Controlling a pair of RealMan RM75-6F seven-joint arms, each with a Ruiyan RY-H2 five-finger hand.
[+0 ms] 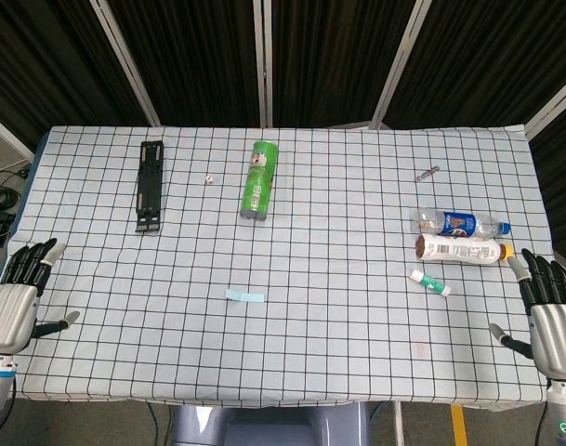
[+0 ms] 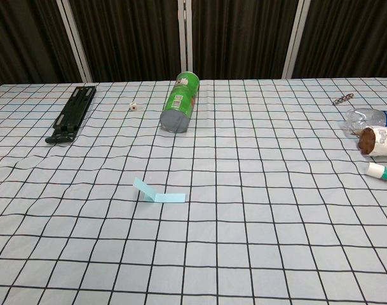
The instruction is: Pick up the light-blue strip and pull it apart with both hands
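The light-blue strip (image 1: pixel 244 295) lies flat on the checked tablecloth near the front middle; in the chest view the light-blue strip (image 2: pixel 157 192) shows one end folded up. My left hand (image 1: pixel 18 297) hovers at the table's front left corner, fingers spread, holding nothing. My right hand (image 1: pixel 547 311) is at the front right corner, fingers also apart and empty. Both hands are far from the strip. Neither hand appears in the chest view.
A green can (image 1: pixel 259 180) lies on its side at the back middle, with a small white die (image 1: pixel 209 178) beside it. A black bracket (image 1: pixel 151 185) lies at back left. Two bottles (image 1: pixel 459 237), a white-green tube (image 1: pixel 429 282) and a small metal piece (image 1: pixel 427 172) sit right.
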